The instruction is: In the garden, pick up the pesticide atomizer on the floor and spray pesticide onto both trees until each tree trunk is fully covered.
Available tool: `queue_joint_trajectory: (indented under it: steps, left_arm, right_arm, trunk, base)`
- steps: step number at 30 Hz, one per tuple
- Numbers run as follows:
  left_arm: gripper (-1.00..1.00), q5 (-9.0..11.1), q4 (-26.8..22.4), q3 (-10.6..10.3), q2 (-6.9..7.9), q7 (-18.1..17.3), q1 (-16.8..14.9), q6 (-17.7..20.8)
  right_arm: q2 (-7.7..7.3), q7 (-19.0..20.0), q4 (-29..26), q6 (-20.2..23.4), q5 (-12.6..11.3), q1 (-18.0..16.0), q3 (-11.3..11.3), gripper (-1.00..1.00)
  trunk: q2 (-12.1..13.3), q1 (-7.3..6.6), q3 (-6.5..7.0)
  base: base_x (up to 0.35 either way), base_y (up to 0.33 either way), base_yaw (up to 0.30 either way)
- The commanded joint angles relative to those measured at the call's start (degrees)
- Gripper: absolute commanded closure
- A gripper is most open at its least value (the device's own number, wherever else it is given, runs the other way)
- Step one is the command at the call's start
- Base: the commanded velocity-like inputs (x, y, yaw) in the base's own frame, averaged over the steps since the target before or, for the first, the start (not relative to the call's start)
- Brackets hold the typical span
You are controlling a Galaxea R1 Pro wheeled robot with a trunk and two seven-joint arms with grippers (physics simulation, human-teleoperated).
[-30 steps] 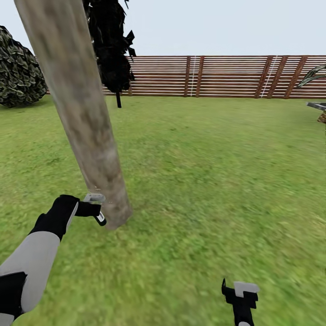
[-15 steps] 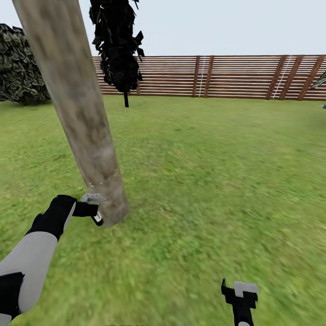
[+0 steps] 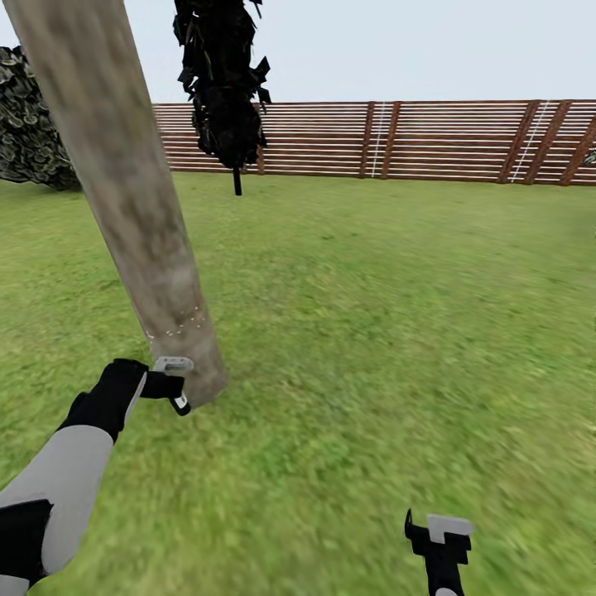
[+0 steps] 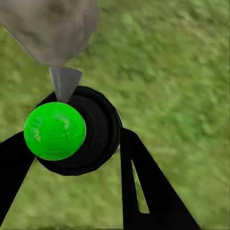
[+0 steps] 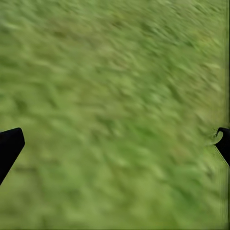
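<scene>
the left pincer [image 4: 72, 143] is clamped on the atomizer [image 4: 72, 132], its nozzle pointing at the base of the tree trunk [image 3: 132, 199]. the trunk's long axis leans. the right pincer [image 3: 439, 530] hangs spread apart over grass

Tree trunk [image 3: 136, 207] at left of head view, leaning, base planted in the lawn [image 3: 372, 331]. Left gripper [image 3: 174, 384] just beside trunk base, on its near left side; contact unclear. Atomizer [image 4: 72, 132] held between the left fingers [image 4: 143, 187] in left wrist view, nozzle pointing at trunk [image 4: 52, 28] just ahead. Right gripper [image 3: 439, 530] low at right, well apart from trunk, over bare grass, fingers [image 5: 9, 146] spread wide apart. Thin-trunked dark tree [image 3: 223, 91] behind the trunk, slightly right, before the fence [image 3: 397, 139]. Fence across the far back. Bush [image 3: 29, 132] at far left, behind trunk.
</scene>
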Motion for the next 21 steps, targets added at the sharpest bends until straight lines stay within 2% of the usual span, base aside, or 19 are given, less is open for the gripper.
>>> queue_joint_trajectory:
  steps: [1,3,6,8,12,13,16,18,20,21]
  left_arm:
    - [1.00,-0.1,-0.1,0.3,1.53,-0.3,0.0,0.3]
    - [1.00,-0.1,-0.1,0.4,4.36,-0.1,0.1,0.3]
    - [1.00,-0.1,0.0,0.4,6.19,0.0,0.1,0.2]
    - [1.00,-0.1,0.2,0.1,5.98,0.2,0.2,0.2]
    - [1.00,-0.1,0.6,0.1,2.38,2.8,0.2,0.2]
    - [1.00,0.0,0.6,0.3,1.30,6.3,0.2,0.2]
    - [1.00,0.2,0.8,0.9,1.89,9.1,0.2,0.2]
    - [1.00,0.3,0.9,1.4,4.19,9.4,0.3,0.1]
    - [1.00,0.4,0.9,1.4,4.63,9.6,1.1,0.1]
    - [1.00,0.5,0.9,1.3,4.30,9.7,2.1,0.0]
  right_arm:
    - [0.01,-0.2,0.1,-0.1,0.6,0.0,-0.4,-1.00]
    - [0.01,-0.2,0.1,-0.1,0.6,0.0,-0.4,-1.00]
    - [0.01,-0.2,0.1,-0.1,0.6,0.0,-0.4,-1.00]
    - [0.01,-0.2,0.1,-0.1,0.6,0.0,-0.4,-1.00]
    - [0.01,-0.2,0.1,-0.1,0.6,0.0,-0.4,-1.00]
    - [0.01,-0.2,0.1,-0.1,0.6,0.0,-0.4,-1.00]
    - [0.02,-0.2,0.1,-0.1,0.6,0.0,-0.4,-1.00]
    - [0.08,-0.2,0.1,-0.1,0.6,0.0,-0.3,-1.00]
    - [0.09,-0.2,0.1,-0.1,0.6,0.0,-0.4,-1.00]
    - [0.07,-0.2,0.1,-0.1,0.6,0.0,-0.4,-1.00]
  trunk:
    - [0.0,-0.01,-0.05]
    - [0.0,-0.01,-0.05]
    - [0.0,-0.01,-0.05]
    - [0.0,-0.01,-0.05]
    - [0.0,-0.01,-0.05]
    - [0.0,-0.01,-0.05]
    - [0.0,-0.01,-0.05]
    - [0.0,-0.01,-0.05]
    - [0.0,-0.01,-0.05]
    - [0.0,-0.01,-0.05]
  base:
    - [0.041,-0.275,0.000]
    - [0.069,-0.271,0.000]
    - [0.086,-0.229,0.000]
    - [0.045,-0.126,0.000]
    - [0.007,-0.020,0.000]
    - [0.001,-0.003,0.068]
    - [0.000,-0.001,0.200]
    - [0.000,0.000,0.264]
    - [0.000,0.000,0.264]
    - [0.000,0.000,0.152]
